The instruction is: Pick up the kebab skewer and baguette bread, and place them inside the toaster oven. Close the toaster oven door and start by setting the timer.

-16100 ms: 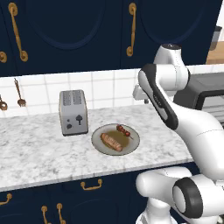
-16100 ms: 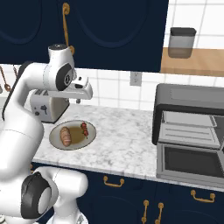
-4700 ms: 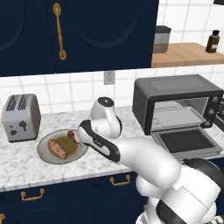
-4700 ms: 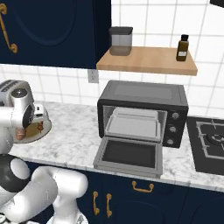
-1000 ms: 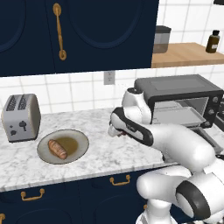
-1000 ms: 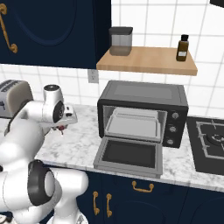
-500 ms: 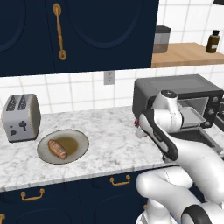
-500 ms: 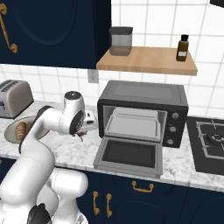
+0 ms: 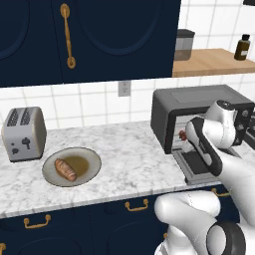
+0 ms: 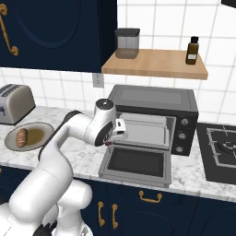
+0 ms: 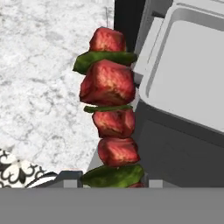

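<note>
My gripper [image 11: 112, 182] is shut on the kebab skewer [image 11: 110, 114], a stick of red meat chunks and green pepper slices. It hangs at the left front corner of the toaster oven [image 10: 156, 99], just above the left edge of the dropped-open toaster oven door [image 10: 136, 163]. From the left base view the gripper [image 9: 185, 142] and skewer [image 9: 182, 135] sit right before the oven's [image 9: 199, 112] opening. A grey tray [image 11: 192, 74] lies inside the oven. The baguette bread [image 9: 65, 169] rests on the grey plate [image 9: 93, 160], far left of the gripper; it also appears as baguette bread [image 10: 21, 137].
A silver two-slot toaster [image 9: 24, 133] stands behind the plate at the left. Marble counter [image 9: 129, 159] stretches between plate and oven. Above the oven, a wooden shelf [image 10: 154, 64] carries a jar and a bottle. A stove top [image 10: 221, 154] lies right of the oven.
The arm has swung right across the counter with the skewer, from mid-counter to the oven's open front. The baguette and plate have not moved.
</note>
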You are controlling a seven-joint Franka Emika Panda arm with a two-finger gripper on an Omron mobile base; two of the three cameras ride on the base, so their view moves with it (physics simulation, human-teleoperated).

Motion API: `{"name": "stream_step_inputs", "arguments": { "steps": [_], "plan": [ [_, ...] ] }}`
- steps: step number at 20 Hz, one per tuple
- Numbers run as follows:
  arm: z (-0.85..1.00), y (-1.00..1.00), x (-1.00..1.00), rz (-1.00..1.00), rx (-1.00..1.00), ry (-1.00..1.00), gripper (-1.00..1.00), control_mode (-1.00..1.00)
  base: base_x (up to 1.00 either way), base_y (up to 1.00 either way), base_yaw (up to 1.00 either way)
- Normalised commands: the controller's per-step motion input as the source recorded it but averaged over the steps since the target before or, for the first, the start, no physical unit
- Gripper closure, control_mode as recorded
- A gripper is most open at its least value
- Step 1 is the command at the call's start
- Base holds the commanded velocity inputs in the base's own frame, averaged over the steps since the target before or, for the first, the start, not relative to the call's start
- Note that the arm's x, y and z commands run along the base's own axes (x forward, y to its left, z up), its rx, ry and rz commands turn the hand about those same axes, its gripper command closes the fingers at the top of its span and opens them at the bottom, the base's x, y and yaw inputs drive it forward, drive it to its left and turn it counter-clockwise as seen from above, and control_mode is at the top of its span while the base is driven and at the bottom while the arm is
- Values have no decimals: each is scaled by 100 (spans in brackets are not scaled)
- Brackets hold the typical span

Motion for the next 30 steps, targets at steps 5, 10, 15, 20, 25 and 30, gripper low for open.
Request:
{"name": "stream_step_inputs", "arguments": {
  "steps": [5,10,15,20,25,30],
  "plan": [
    [34,-66,16,-3,2,2,100,-100,0,0,0],
    [4,0,33,-1,0,0,100,-100,0,0,0],
    [-1,0,15,0,0,0,100,-100,0,0,0],
    [-11,0,14,0,0,0,100,-100,0,0,0],
    [-32,-3,13,0,0,0,100,-100,0,0,0],
    [-12,-2,32,0,0,0,100,-100,0,0,0]
  ]
}}
